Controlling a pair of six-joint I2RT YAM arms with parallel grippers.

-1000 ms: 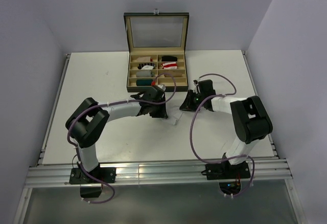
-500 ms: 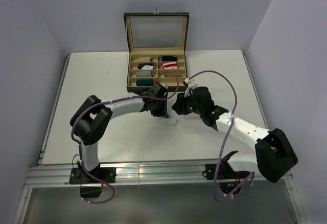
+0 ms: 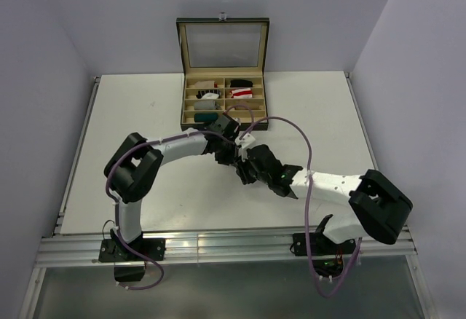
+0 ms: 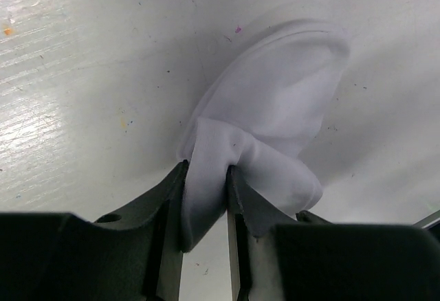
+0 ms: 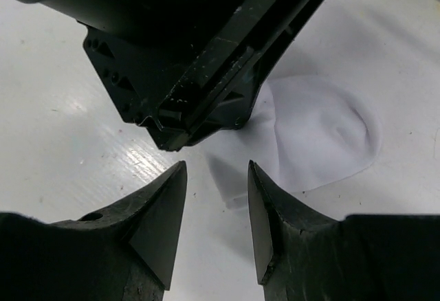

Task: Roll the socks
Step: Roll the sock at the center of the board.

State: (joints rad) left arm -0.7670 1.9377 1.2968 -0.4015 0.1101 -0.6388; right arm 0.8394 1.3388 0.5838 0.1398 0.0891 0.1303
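A white sock point(image 4: 275, 95) lies flat on the white table, with one end lifted. My left gripper point(image 4: 206, 170) is shut on that bunched end. In the right wrist view the same sock point(image 5: 316, 136) spreads out to the right, just past the black body of the left gripper point(image 5: 206, 40). My right gripper point(image 5: 216, 177) stands open right next to the sock's near corner, which shows between its fingers. From above, the left gripper point(image 3: 229, 151) and right gripper point(image 3: 249, 170) crowd together mid-table and hide the sock.
An open wooden box point(image 3: 222, 124) with a raised glass lid stands behind the grippers, its compartments holding several small fabric bundles. The right arm point(image 3: 335, 188) reaches across the near right of the table. Walls close in on both sides.
The right arm swung from the right side round to the front and now points at the left gripper from the near side. Its jaws opened. The left gripper kept its hold.
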